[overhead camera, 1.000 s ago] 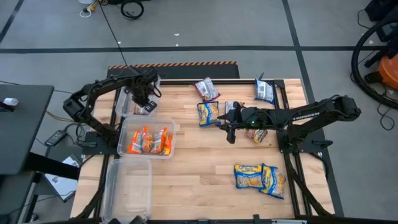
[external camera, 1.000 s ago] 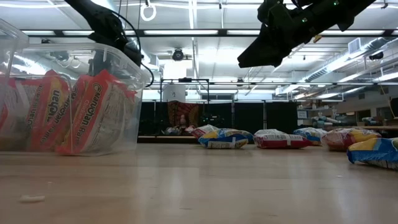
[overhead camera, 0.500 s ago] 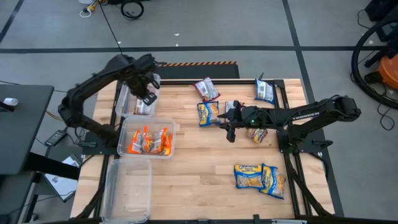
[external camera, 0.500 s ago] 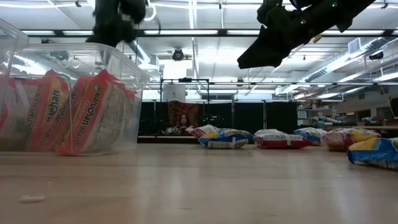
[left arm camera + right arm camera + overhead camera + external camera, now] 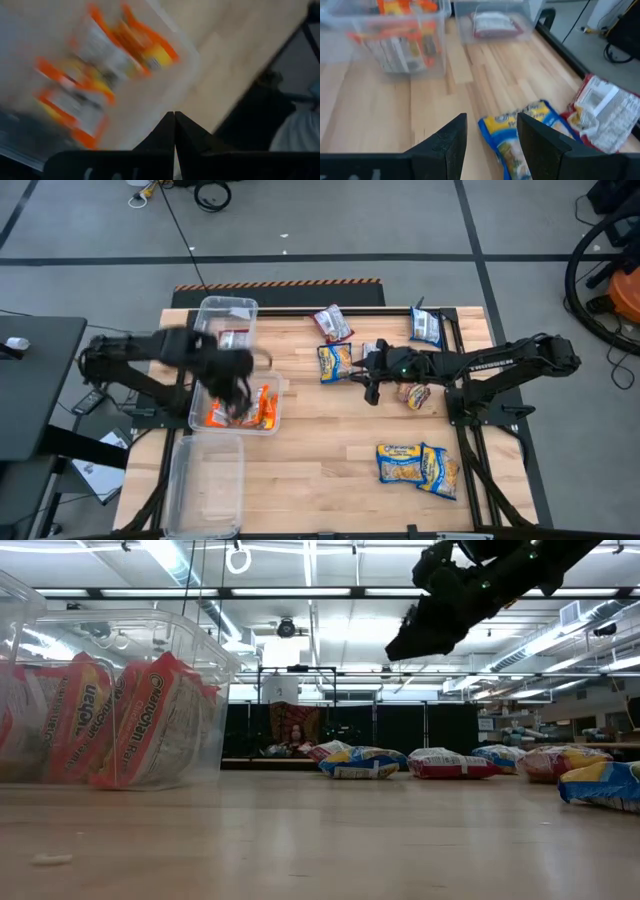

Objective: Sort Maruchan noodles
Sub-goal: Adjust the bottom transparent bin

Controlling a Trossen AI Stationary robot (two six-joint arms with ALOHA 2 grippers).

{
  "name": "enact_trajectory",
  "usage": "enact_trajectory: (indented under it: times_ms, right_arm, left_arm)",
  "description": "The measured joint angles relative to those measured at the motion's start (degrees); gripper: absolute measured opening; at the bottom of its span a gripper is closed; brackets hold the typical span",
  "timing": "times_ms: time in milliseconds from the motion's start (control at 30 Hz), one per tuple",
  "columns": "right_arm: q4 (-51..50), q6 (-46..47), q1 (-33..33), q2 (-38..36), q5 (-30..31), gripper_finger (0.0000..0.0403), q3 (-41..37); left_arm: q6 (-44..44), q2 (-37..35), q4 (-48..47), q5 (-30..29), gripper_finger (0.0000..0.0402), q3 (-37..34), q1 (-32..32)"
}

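My left gripper [image 5: 235, 385] is shut and empty. It hovers over the middle clear bin [image 5: 272, 385], where several orange packets [image 5: 240, 408] [image 5: 95, 55] stand on edge. A maroon packet [image 5: 232, 340] lies in the far bin [image 5: 225, 306]. My right gripper [image 5: 370, 388] [image 5: 491, 125] is open above the table, pointing left. A blue-and-yellow packet [image 5: 335, 362] [image 5: 520, 135] lies flat just ahead of it. A red-silver packet [image 5: 333, 323] [image 5: 605, 117] lies beyond that one, toward the far edge.
A third clear bin [image 5: 205, 485] stands at the near left corner. Two blue-and-yellow packets [image 5: 418, 463] lie near the right edge, one packet [image 5: 415, 395] sits partly under the right arm, and a blue one [image 5: 425, 328] lies at the far right. Bare wood shows mid-table.
My left arm has swung quickly from above the far bin toward the near edge and now sits blurred over the middle bin of orange packets. It has left the low view. The packets have not moved.
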Motion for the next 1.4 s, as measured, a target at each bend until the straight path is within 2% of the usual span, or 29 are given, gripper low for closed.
enact_trajectory:
  times_ms: [133,233,333,433,533,700,833,1133,1233,1400]
  right_arm:
    - [-3.36,0.24,0.09,0.0,-0.11,0.0179,0.0]
    - [-3.73,1.25,0.9,0.0,-0.09,0.0179,0.0]
    - [-3.59,1.16,2.62,0.0,-0.13,0.0179,0.0]
    - [-3.6,1.15,4.88,-0.03,-0.13,0.0179,0.0]
    - [-3.64,1.13,7.45,-0.29,-0.03,0.0178,0.0]
    - [-3.76,1.12,11.58,-2.07,3.04,0.0178,0.0]
    - [-4.75,1.46,14.3,-5.13,4.92,0.0178,0.0]
    - [-8.3,5.7,15.96,-11.9,5.95,0.0178,0.0]
    - [-8.55,6.28,15.98,-12.91,5.95,0.0178,0.0]
    - [-10.01,7.01,15.98,-13.14,5.91,0.0178,0.0]
  left_arm:
    - [-12.05,0.68,3.92,0.19,0.0012,-3.89,-11.96]
    - [-19.63,0.87,10.47,-0.07,0.0012,-8.55,-19.0]
    - [-27.11,1.16,15.37,-0.13,0.0012,-12.65,-24.4]
    - [-33.71,1.07,15.38,0.2,0.0012,-15.34,-29.48]
    - [-36.6,1.07,15.62,0.43,0.0012,-18.56,-34.1]
    - [-30.35,2.69,21.09,-3.57,0.0013,-23.87,-38.8]
    - [-23.76,4.65,25.75,-8.8,0.0013,-24.82,-39.12]
    - [-10.39,10.37,39.19,-11.93,0.0013,-24.98,-33.27]
    - [-5.63,11.49,43.73,-13.62,0.0013,-24.98,-29.78]
    - [4.77,12.28,52.13,-13.02,0.0013,-24.96,-24.74]
